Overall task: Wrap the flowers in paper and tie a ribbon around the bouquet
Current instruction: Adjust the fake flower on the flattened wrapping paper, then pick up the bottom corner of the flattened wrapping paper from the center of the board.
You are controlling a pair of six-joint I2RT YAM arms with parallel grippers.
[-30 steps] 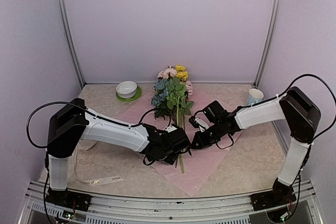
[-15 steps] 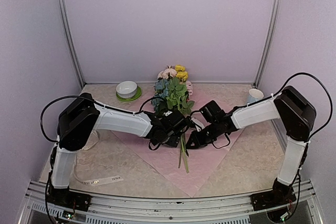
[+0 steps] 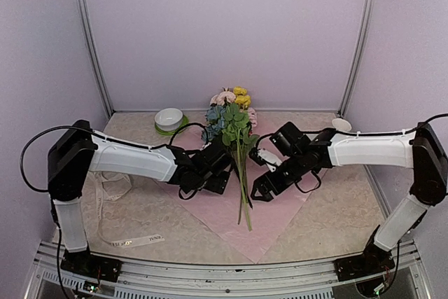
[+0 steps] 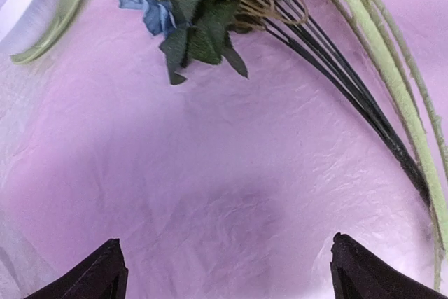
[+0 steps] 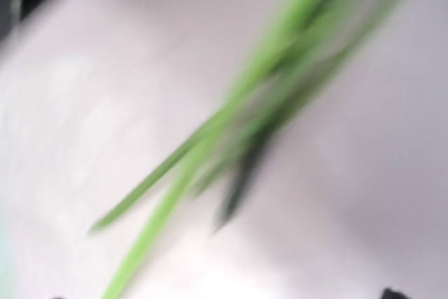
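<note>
The flowers (image 3: 228, 118) lie on the flat lilac-pink paper (image 3: 280, 218), blooms toward the back and stems (image 3: 243, 194) pointing at me. My left gripper (image 3: 215, 183) hovers just left of the stems, open, with only bare paper (image 4: 224, 194) between its fingers (image 4: 105, 274); blue bloom and stems (image 4: 364, 103) lie ahead of it. My right gripper (image 3: 259, 192) sits just right of the stems, open and holding nothing. Its view is blurred and shows the green stems (image 5: 231, 124) on the paper. The ribbon (image 3: 138, 241) trails at the front left. No wrapped bouquet is in view.
A white bowl on a green saucer (image 3: 169, 120) stands at the back left, also seen from the left wrist as the bowl (image 4: 28, 5). A white cup (image 3: 341, 124) stands at the back right behind the right arm. Frame posts rise at both back corners.
My right gripper has opened and let go of the stems, which now lie flat on the paper. The left gripper has drawn back to the left of the stems.
</note>
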